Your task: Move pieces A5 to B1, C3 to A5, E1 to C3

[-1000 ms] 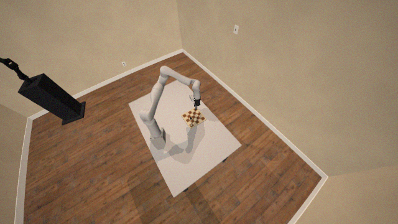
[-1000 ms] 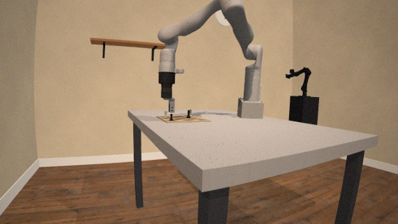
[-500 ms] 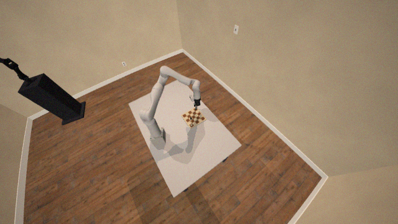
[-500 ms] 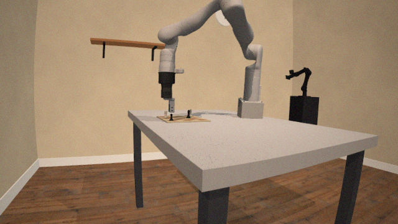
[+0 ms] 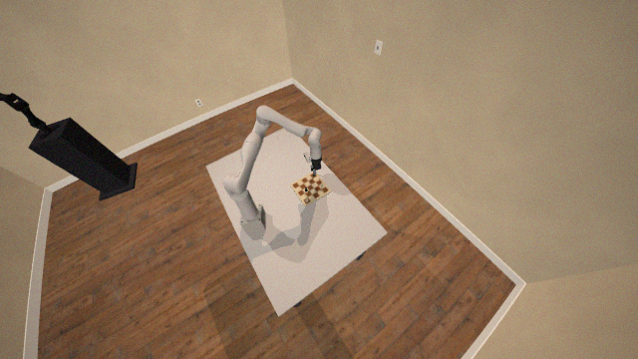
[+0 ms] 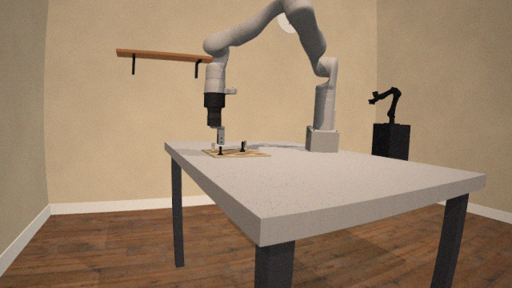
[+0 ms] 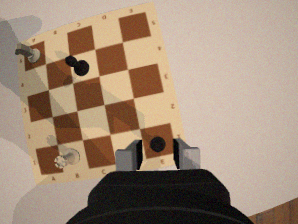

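Between the fingers, seen from the wrist cam, sits a black pawn (image 7: 157, 143) on a dark sq at the board (image 7: 100, 32) edge nearest the wrist. Fingers stand apart, one either side of the pawn w/ a gap on both sides, gripping nothing. Exterior view puts the fingers (image 6: 220, 136) just above the pawn (image 6: 220, 150), tips not down around it; pawn upright, base on the board (image 6: 236, 154). Edge letters and digits small but readable, so the sq name can be told: E1.

Other pcs: a taller black pc (image 7: 76, 64) a few sqs off toward the far left, a pale grey pc (image 7: 28, 52) on the far-left corner sq, and a white pc (image 7: 63, 159) on the near-left corner area. All look upright in the exterior view, as far as can be made out.

Materials/shapes: board is flat, wood-look, tan and brown checks w/ a pale border. Pawn has a round ball head and looks matte black. Fingers are grey, blocky, flat-faced, under a black rounded wrist housing. Arm (image 6: 304, 24) is smooth off-white w/ rounded joints. Bench (image 6: 320, 176) has a thick pale speckled top, stone-like, on dark square legs. Floor is brown wood plank.
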Robot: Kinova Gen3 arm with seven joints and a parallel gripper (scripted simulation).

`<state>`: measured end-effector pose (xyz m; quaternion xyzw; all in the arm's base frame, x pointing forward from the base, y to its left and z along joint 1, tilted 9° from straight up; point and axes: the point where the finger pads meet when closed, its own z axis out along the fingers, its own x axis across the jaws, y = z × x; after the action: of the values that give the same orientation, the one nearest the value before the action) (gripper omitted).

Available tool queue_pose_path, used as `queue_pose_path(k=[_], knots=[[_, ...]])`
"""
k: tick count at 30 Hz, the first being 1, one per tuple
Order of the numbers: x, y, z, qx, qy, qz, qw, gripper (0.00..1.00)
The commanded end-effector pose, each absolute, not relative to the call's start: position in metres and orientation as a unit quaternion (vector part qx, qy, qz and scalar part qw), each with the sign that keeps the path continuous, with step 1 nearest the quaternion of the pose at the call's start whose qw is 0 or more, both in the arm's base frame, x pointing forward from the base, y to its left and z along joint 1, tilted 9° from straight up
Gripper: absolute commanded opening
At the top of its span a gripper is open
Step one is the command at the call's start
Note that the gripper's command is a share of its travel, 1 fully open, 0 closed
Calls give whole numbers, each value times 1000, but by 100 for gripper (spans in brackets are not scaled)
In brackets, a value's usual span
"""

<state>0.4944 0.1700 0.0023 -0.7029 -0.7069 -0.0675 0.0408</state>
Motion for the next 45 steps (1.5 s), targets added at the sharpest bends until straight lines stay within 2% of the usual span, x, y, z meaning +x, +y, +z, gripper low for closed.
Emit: queue_pose_path(k=[1,45], knots=[[495,170,3,-703,-707,-68,40,68],[496,175,-30,-703,-707,-68,40,68]])
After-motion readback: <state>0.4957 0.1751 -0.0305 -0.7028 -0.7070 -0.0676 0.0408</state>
